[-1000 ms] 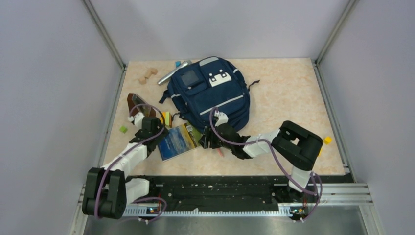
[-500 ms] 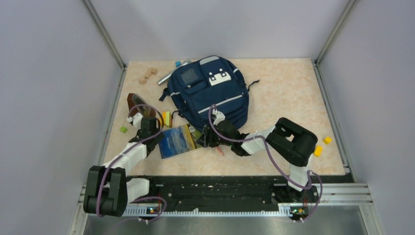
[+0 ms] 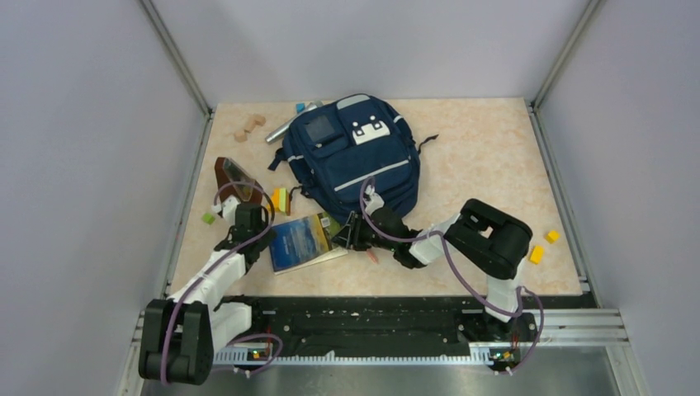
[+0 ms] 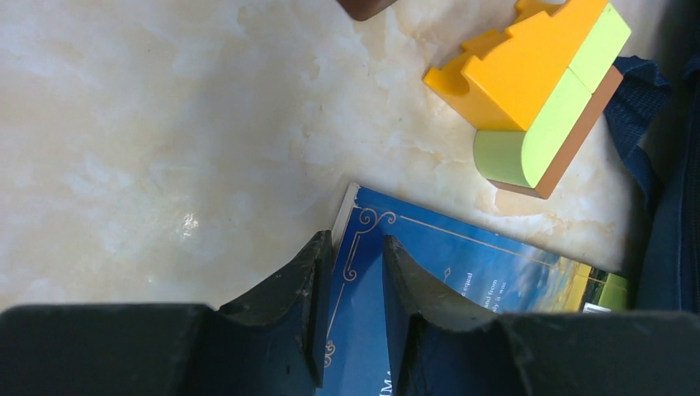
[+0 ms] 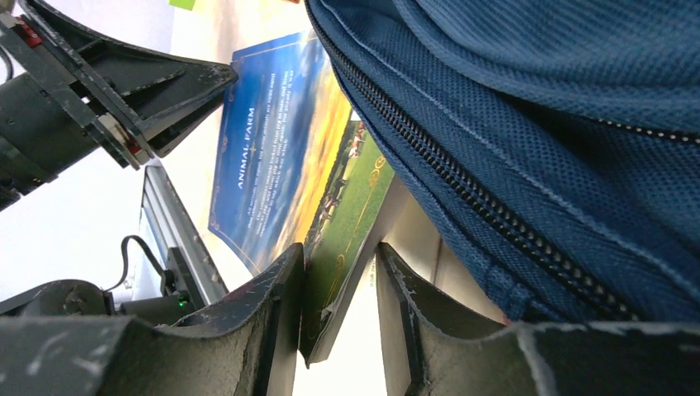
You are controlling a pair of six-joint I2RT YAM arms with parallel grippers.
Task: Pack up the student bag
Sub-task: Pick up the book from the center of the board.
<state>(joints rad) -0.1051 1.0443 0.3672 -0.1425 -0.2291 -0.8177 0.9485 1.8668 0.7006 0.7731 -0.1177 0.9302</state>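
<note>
While my left claw [image 4: 355, 243] and right claw [image 5: 340, 252] narrowly straddle the book [image 3: 299, 241], grip unclear, the student bag [image 3: 355, 157] lies just beyond the right

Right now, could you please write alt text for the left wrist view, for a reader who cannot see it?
The left tool straddles the corner of a blue book with its two dark fingers, on a marbled table. Beyond sits a stack of yellow, green and brown blocks, with the navy student bag at the right edge.
</note>
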